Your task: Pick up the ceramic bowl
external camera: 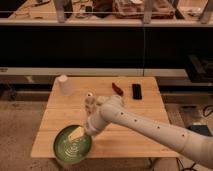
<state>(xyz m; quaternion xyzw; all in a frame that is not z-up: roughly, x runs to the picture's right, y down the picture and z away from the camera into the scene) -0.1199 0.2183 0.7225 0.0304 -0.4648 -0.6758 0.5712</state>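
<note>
A green ceramic bowl with a pale spiral pattern sits at the front left corner of the wooden table. My white arm reaches in from the lower right across the table. My gripper is over the bowl's upper right rim, at or just above it.
A white cup stands at the table's back left. A small pale bottle stands mid-table, just behind my arm. A reddish-brown item and a black rectangular object lie at the back right. Dark shelving runs behind the table.
</note>
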